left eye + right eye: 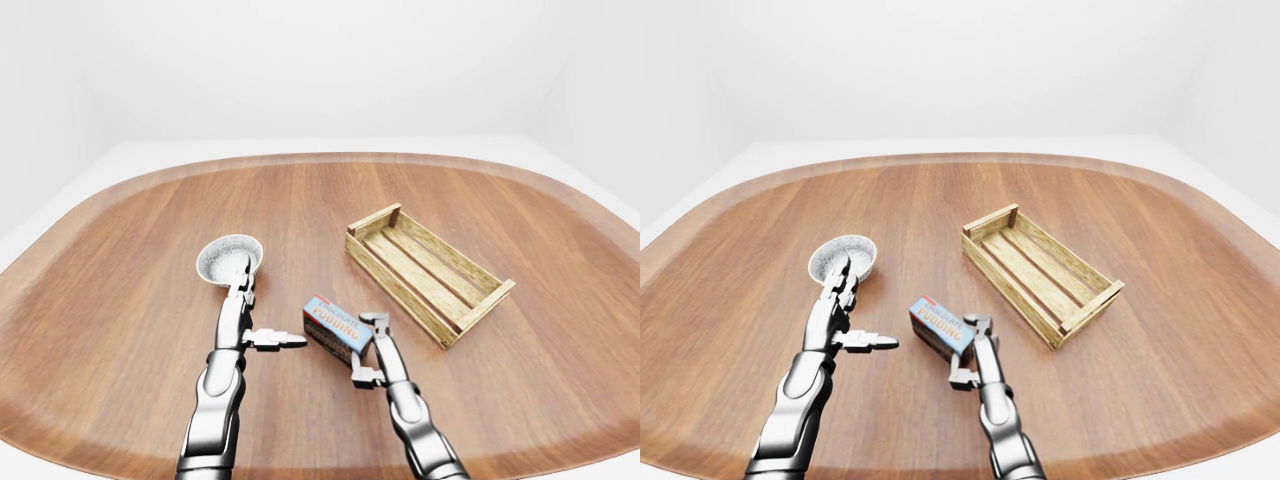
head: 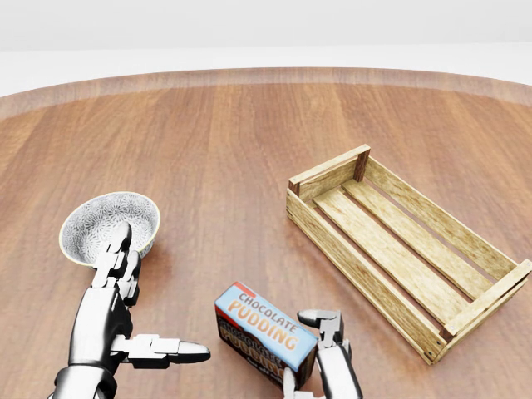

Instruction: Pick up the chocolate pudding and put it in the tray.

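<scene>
Right hand [image 2: 320, 349] has its fingers curled round the near end of the pudding [image 2: 266, 334], one hooked over the top edge and the thumb underneath, so I'd call it gripped. The box looks tipped up off the table [image 2: 249, 150], probably mid-lift. The tray [image 2: 399, 249] sits up and to the right of that hand, well apart, empty. Left hand [image 2: 125, 320] hovers spread wide, holding nothing, with the bowl [image 2: 108, 224] just beyond its fingertips.

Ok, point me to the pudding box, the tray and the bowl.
chocolate pudding box [image 2: 268, 327]: head view, on its blue printed top face.
wooden tray [image 2: 378, 237]: head view, on a floor slat.
bowl [image 2: 104, 224]: head view, on its speckled inside.
</scene>
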Available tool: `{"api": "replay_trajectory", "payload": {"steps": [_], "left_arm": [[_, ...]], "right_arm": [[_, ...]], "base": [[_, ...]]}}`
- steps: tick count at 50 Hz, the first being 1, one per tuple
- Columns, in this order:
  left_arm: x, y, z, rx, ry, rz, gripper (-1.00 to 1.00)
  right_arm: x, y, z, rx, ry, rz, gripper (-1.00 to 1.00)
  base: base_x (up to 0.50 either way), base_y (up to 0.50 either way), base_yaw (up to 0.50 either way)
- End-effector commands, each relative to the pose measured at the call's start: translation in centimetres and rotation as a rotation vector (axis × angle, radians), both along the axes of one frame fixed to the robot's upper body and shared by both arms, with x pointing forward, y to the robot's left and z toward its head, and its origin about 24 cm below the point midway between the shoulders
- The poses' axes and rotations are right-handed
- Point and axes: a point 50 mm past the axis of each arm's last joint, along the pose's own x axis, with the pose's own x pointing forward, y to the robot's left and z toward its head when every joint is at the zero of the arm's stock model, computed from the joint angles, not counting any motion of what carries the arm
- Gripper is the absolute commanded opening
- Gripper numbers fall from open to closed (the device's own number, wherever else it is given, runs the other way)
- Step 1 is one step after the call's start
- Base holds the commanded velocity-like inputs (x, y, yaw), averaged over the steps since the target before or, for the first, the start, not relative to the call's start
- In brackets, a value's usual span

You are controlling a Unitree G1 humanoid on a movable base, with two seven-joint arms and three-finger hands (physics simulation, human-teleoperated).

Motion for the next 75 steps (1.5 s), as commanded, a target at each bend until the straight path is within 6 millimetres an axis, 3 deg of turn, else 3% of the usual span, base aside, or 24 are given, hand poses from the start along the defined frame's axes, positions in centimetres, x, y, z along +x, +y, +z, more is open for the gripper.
{"api": "replay_trajectory", "payload": {"steps": [1,18,23,25,28,29,37,42,44,45,53,55,57,75], "left_arm": [[0.1,0.0,-0.1,-0.012,0.004,0.0,1.0],[0.1,0.0,-0.1,-0.012,0.004,0.0,1.0],[0.1,0.0,-0.1,-0.012,0.005,0.0,1.0],[0.1,0.0,-0.1,-0.011,0.005,0.0,1.0],[0.1,0.0,-0.2,-0.011,0.005,0.0,1.0],[0.1,0.0,-0.2,-0.011,0.005,0.0,1.0],[0.0,-0.1,-0.1,-0.01,0.005,-0.002,1.0],[0.1,-0.1,-0.1,-0.01,0.006,-0.002,1.0],[0.1,-0.1,-0.2,-0.01,0.006,-0.002,1.0],[0.1,-0.1,-0.2,-0.01,0.006,-0.002,1.0],[0.1,0.0,-0.2,-0.011,0.007,-0.002,1.0],[0.2,0.0,-0.3,-0.011,0.007,-0.002,1.0],[0.2,0.0,-0.3,-0.012,0.007,-0.001,1.0],[0.3,0.0,-0.2,-0.016,0.009,0.0,1.0]], "right_arm": [[-0.1,-0.3,1.4,0.003,-0.066,-0.006,-1.0],[-0.3,-0.3,6.6,0.052,-0.285,0.01,-1.0],[-0.3,-0.4,7.3,0.053,-0.317,0.008,-1.0],[-0.3,-0.5,6.4,0.033,-0.283,-0.004,-1.0],[-0.2,-0.5,7.8,0.056,-0.339,0.003,-1.0],[-0.2,-0.6,7.1,0.046,-0.311,-0.004,-1.0],[0.3,-0.6,8.1,0.06,-0.354,-0.002,-1.0],[1.1,-0.6,8.5,0.069,-0.371,-0.002,-1.0],[1.5,-0.7,7.6,0.06,-0.332,-0.011,-1.0],[1.8,-0.6,8.9,0.076,-0.386,-0.002,-1.0],[3.2,-0.6,10.8,0.084,-0.461,0.005,-1.0],[3.6,-0.7,10.0,0.075,-0.429,-0.004,-1.0],[3.8,-0.6,11.3,0.09,-0.478,0.007,-1.0],[8.7,0.1,13.5,0.064,-0.532,0.007,-1.0]], "base": [[0.0,0.0,0.0],[0.0,0.0,0.0],[0.0,0.0,0.0],[0.0,0.0,0.0],[0.0,0.0,0.0],[0.0,0.0,0.0],[0.0,0.0,0.0],[0.0,0.0,0.0],[0.0,0.0,0.0],[0.0,0.0,0.0],[0.0,0.0,0.0],[0.0,0.0,0.0],[0.0,0.0,0.0],[0.0,0.0,0.0]]}}
